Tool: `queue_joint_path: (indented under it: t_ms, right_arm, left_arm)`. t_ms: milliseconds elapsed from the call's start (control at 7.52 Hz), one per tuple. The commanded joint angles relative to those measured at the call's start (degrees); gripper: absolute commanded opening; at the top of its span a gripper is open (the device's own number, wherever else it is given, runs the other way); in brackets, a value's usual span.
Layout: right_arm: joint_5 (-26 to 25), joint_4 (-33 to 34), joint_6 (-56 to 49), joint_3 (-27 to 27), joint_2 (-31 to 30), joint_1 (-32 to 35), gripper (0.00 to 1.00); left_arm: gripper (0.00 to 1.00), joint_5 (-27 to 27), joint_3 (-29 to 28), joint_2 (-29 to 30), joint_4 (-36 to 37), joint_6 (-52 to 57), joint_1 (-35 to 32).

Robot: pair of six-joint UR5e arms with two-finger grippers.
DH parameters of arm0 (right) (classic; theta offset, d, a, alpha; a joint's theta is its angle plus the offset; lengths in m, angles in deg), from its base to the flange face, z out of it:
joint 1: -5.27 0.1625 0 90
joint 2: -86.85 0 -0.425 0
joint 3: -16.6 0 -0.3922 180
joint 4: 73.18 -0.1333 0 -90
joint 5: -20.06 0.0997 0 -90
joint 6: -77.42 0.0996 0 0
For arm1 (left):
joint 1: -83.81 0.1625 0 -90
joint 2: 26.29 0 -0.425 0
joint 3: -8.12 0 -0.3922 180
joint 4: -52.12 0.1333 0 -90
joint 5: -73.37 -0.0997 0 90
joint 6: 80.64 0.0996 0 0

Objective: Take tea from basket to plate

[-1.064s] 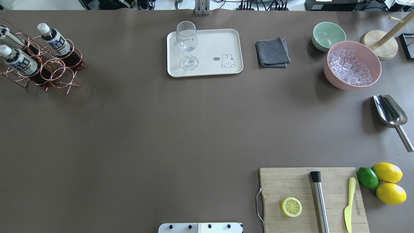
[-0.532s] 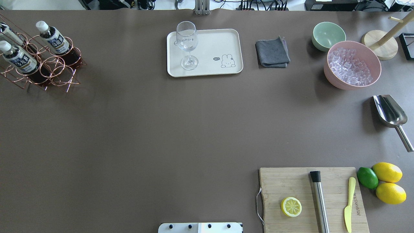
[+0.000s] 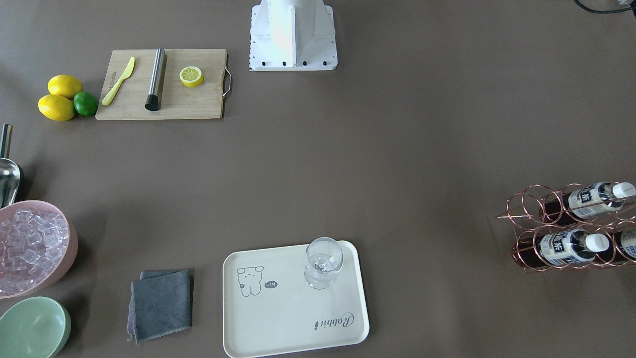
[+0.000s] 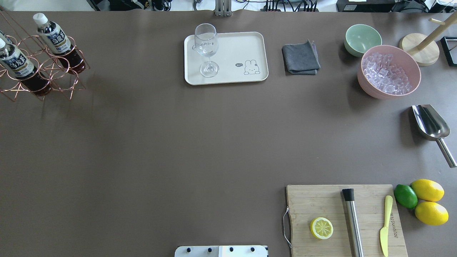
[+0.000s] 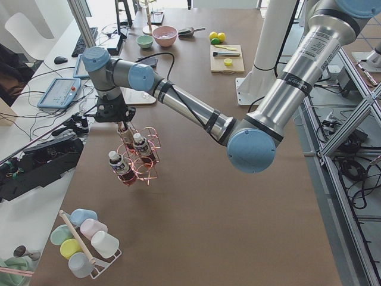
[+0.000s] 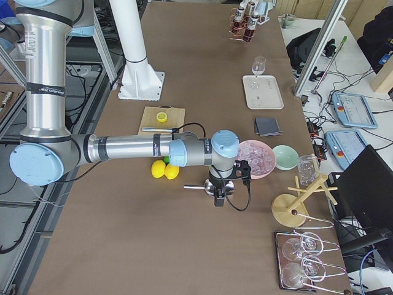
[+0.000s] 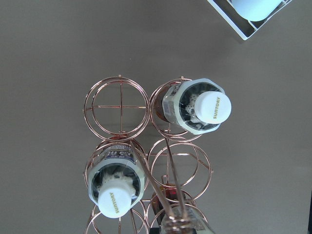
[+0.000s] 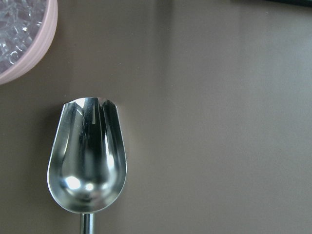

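- The tea (image 4: 53, 36) stood in the basket (image 4: 53, 71), a dark bottle with a white cap and a navy-and-white label.
- Two more bottles like it shared the basket. One (image 4: 16, 63) sat in a neighbouring ring, and another (image 3: 628, 243) was cut off at the frame edge.
- From the left wrist camera, two white caps (image 7: 213, 107) showed in diagonal rings. One ring (image 7: 119, 106) beside them was bare, and the third bottle was mostly hidden under the wire handle.
- The basket was at the far corner of the counter (image 4: 178, 142) on the robot's left. I cannot tell whether its feet touched the surface.
- The left gripper (image 5: 122, 125) was at the top of the basket's handle. It showed only in the side view, with its fingers clamped on the handle.
- The plate (image 4: 235, 46) lay well apart from the basket, at the far middle of the counter, with no bottle on it.
- A clear glass (image 4: 206, 50) stood upright on one end of the plate.
- A folded grey cloth (image 4: 300, 59) lay just beside the plate, and a pale green bowl (image 4: 362, 39) and a pink bowl of ice (image 4: 369, 91) sat beyond it.
- The right gripper (image 6: 220, 195) hung over a metal scoop (image 8: 87, 165) near the pink bowl. Whether it was apart or together cannot be told from that side view.
- On the near right, a wooden cutting board (image 4: 321, 203) carried a lemon half (image 4: 321, 228), a steel rod (image 4: 352, 221) and a yellow knife (image 4: 385, 225).
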Motion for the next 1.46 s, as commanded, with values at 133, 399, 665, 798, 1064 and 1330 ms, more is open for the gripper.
queue_joint_path:
  t_ms: [133,399,665,798,1064,1330]
  right_arm:
    - [0.0,0.0,0.0,0.0,0.0,0.0,1.0]
    - [0.0,0.0,-0.1,0.0,0.0,0.0,1.0]
    - [0.0,0.0,0.0,0.0,0.0,0.0,1.0]
    - [0.0,0.0,0.0,0.0,0.0,0.0,1.0]
    - [0.0,0.0,0.0,0.1,0.0,0.0,1.0]
    - [-0.1,0.0,0.0,-1.2,0.0,0.0,1.0]
  left_arm:
    - [0.0,-0.3,18.3,0.0,9.7,-9.8,7.4]
    - [0.0,-2.7,21.8,4.0,11.2,-20.2,15.3]
    - [0.0,-5.4,22.8,11.2,14.8,-29.7,24.8]
    - [0.0,-9.9,23.5,15.2,16.0,-34.9,30.7]
    - [0.0,-16.1,21.5,30.3,25.0,-40.3,38.5]
    - [0.0,-17.8,17.9,36.8,29.3,-41.1,46.2]
